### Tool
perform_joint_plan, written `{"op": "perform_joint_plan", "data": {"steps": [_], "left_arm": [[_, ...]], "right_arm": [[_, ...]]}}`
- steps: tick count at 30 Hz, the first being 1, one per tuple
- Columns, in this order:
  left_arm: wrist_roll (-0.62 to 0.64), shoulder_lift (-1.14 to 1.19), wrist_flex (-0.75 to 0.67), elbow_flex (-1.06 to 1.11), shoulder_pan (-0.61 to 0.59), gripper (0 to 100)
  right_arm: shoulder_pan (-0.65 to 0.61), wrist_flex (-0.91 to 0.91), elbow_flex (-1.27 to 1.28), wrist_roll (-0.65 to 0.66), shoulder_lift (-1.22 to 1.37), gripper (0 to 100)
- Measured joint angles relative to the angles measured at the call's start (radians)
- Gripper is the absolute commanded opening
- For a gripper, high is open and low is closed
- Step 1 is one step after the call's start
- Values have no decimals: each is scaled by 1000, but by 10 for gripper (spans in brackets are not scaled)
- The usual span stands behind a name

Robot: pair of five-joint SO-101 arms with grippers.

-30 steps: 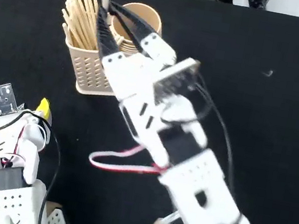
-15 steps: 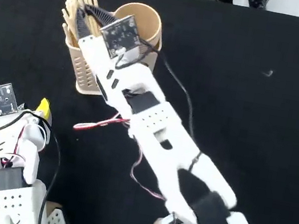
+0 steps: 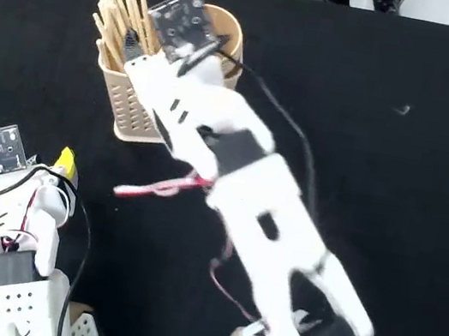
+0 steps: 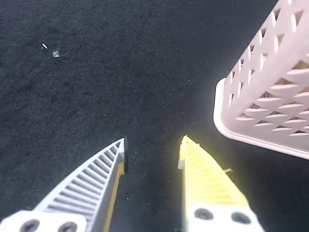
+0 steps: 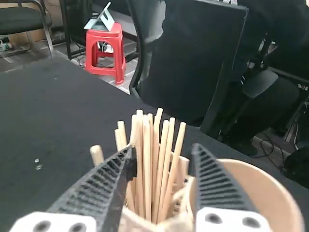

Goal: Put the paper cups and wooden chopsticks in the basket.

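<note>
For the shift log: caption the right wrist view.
Right gripper, jaws open, over the wooden chopsticks standing in the basket, paper cup alongside.

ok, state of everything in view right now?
basket: upright on the table
wooden chopsticks: standing bundled in the basket
paper cup: upright, mouth up, beside the wooden chopsticks
right gripper: open, straddling the wooden chopsticks' tops
left gripper: open, empty, above the table beside the basket

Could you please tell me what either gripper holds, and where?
Nothing: the right gripper is open around the chopsticks in the basket; the left gripper is open, empty.
</note>
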Motion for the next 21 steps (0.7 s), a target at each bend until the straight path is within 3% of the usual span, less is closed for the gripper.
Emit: {"op": "perform_joint_plan", "data": {"steps": [2, 4, 8, 14, 21], "left_arm": [[0, 0, 0, 0, 0, 109], [0, 0, 6, 0, 0, 18], [-2, 0, 15, 0, 0, 26], [-66, 0, 135, -5, 9, 30], [-129, -9, 241, -11, 157, 33]], "right_arm": [[0, 129, 0, 0, -112, 7], [0, 253, 25, 0, -226, 31], [46, 419, 163, 2, -440, 38], [245, 519, 451, 17, -758, 35], [437, 526, 899, 40, -1117, 35]]}}
